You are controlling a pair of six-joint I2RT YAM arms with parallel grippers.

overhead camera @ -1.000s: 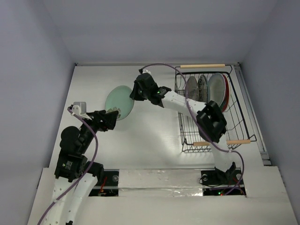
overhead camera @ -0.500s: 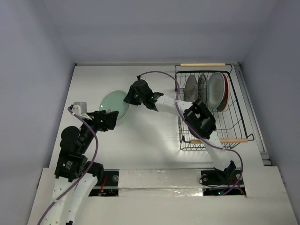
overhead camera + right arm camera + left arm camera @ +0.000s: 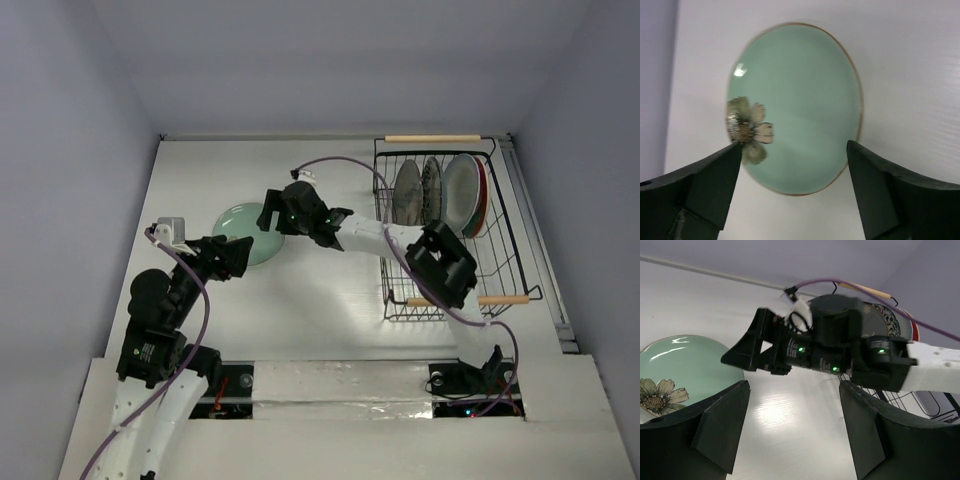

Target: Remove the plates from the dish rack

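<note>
A mint green plate point(image 3: 243, 226) with a flower print point(image 3: 746, 129) lies flat on the table, left of centre. My right gripper point(image 3: 270, 214) hovers just over its right rim, open, its fingers point(image 3: 715, 180) straddling the plate point(image 3: 795, 107) without touching it. My left gripper point(image 3: 238, 252) stands open with nothing between its fingers, just in front of the plate point(image 3: 685, 365), and looks at the right gripper point(image 3: 757, 347). The black wire dish rack point(image 3: 500, 250) stands at the right with several plates point(image 3: 460, 192) upright at its far end.
The rack has one wooden handle point(image 3: 432, 140) at the far end and another point(image 3: 507, 300) at the near end. The right arm point(image 3: 440, 262) reaches across the rack's near-left corner. Its purple cable point(image 3: 340, 162) arcs above the table. Walls close in the table on three sides.
My right gripper has opened and let go of the mint green plate, which went from tilted in its grip to flat on the table. The arm swung left and nearer. The left arm stayed still.
</note>
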